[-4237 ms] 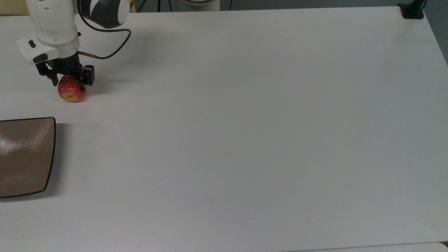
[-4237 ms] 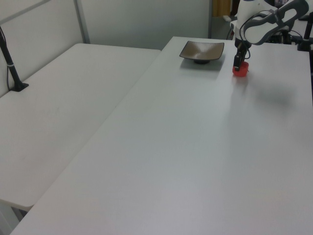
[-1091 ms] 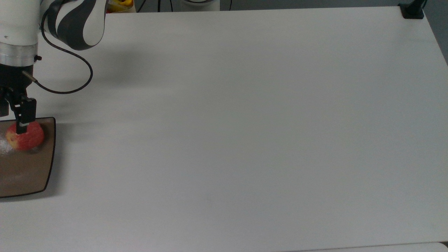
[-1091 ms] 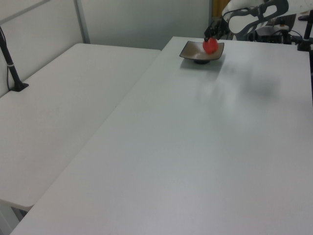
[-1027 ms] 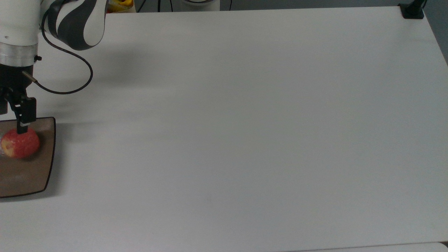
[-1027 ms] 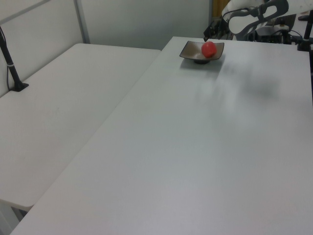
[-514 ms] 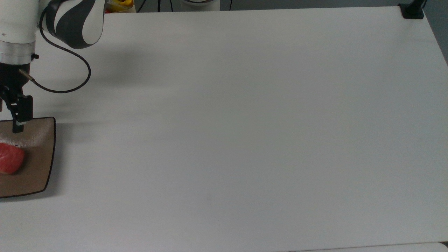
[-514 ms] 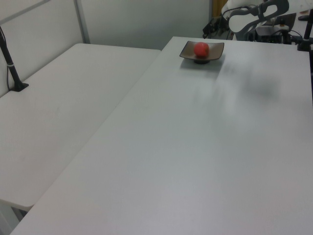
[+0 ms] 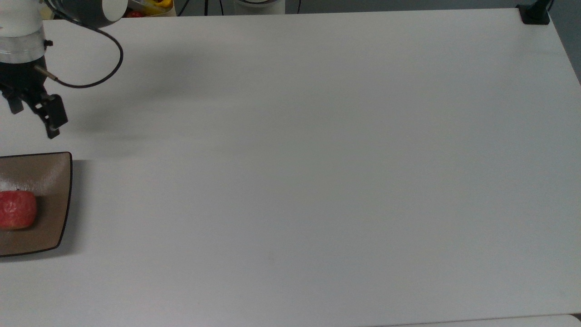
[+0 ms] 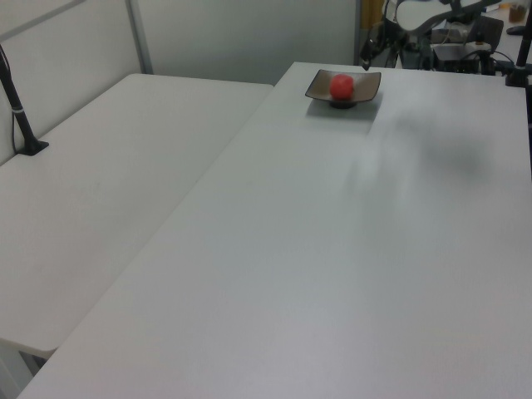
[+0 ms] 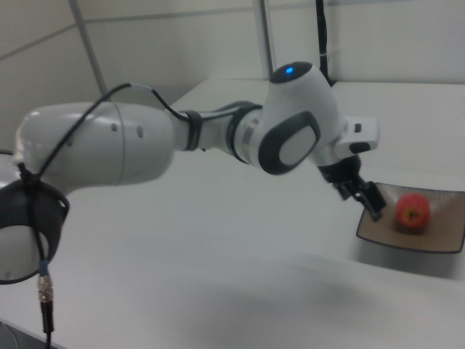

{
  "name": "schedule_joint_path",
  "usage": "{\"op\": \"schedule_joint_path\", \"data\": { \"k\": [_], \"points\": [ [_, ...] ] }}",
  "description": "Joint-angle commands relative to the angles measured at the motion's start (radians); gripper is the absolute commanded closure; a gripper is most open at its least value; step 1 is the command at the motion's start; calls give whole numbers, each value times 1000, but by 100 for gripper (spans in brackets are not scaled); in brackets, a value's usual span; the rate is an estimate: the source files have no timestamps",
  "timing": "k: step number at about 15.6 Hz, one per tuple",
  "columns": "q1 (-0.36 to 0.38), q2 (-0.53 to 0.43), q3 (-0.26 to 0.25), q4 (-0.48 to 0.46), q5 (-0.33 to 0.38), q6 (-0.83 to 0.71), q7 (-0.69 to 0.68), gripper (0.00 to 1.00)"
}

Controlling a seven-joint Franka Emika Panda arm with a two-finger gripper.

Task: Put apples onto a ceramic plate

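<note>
- Red apple (image 9: 17,209) at rest inside the glossy brown ceramic plate (image 9: 53,181), near the plate's middle in the left view (image 10: 342,86) and the right view (image 11: 412,210); task, by the look of it, done.
- Black two-finger hand (image 9: 34,114) clear of the fruit, above bare white tabletop (image 9: 317,159) just past the plate's upper edge in the top view; fingers apart, gripping nothing.
- Seen from the hand, apple down and slightly toward the top view's left; in the right view, hand (image 11: 361,194) beside the plate's near corner (image 11: 378,236), apple off to the right view's right.
- No long axis worth naming on the apple: roundish, with a yellowish patch at one end facing the right view's camera.
- Single arm on the job, so no question of which is nearer; white-and-grey links (image 11: 290,138) reaching across the right view, a black cable (image 9: 97,77) looping from the wrist in the top view.
- Likely next move a plain retreat away from the plate; only hazard, judged from the layout, a brush against the plate's rim.
- No brand, label or readable writing anywhere; a small blue light (image 11: 290,70) on the arm's joint.
</note>
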Motion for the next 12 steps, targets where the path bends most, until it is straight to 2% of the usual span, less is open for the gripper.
{"op": "schedule_joint_path", "data": {
  "k": [1, 3, 5, 7, 12],
  "points": [
    [1, -113, 15, -67, -4, -270, -197, 0],
    [8, -136, 15, -75, -3, -373, -260, 0],
    [14, -176, 18, -122, -3, -438, -294, 0],
    [48, -248, 21, -220, -3, -438, -304, 0],
    [141, -398, 20, -352, 23, -438, -291, 0]
  ]
}}
